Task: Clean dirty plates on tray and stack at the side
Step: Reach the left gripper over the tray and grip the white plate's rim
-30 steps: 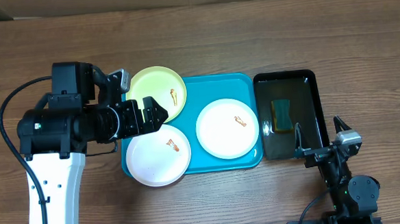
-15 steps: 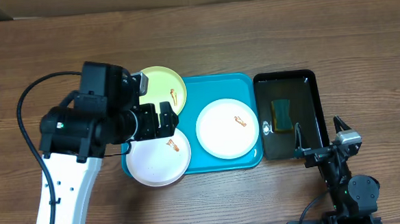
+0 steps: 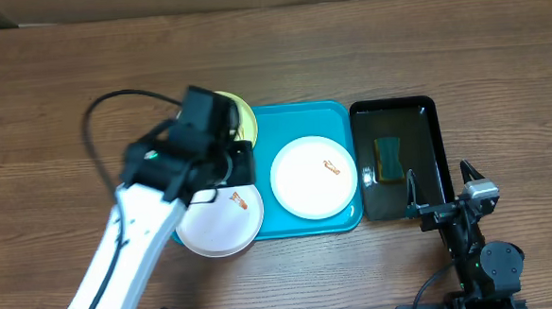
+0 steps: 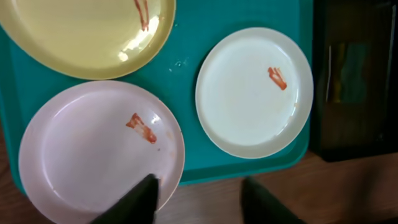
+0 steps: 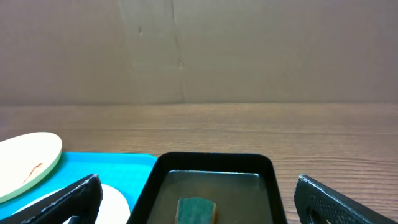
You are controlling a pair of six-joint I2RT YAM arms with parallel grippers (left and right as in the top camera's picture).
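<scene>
Tray (image 3: 298, 117): turquoise, raised rim, centre of the wooden surface (image 3: 393, 35); carries three plates.
Yellow-green plate (image 4: 87, 31): upper left of the overhead frame, orange smear, overhangs the tray's corner, half hidden by the arm.
Lower white plate (image 4: 93, 155): lower left, smear near its middle, overhangs the tray's edge.
Centre white plate (image 4: 255, 93): small smear, flat inside the tray.
Black tray (image 3: 392, 102): just beside, to the right; holds a green sponge (image 3: 388, 158).
Left tool (image 4: 199, 183): fingers apart, empty, over the lower white plate's rim.
Right tool (image 5: 198, 182): wide open, empty, lower right.
</scene>
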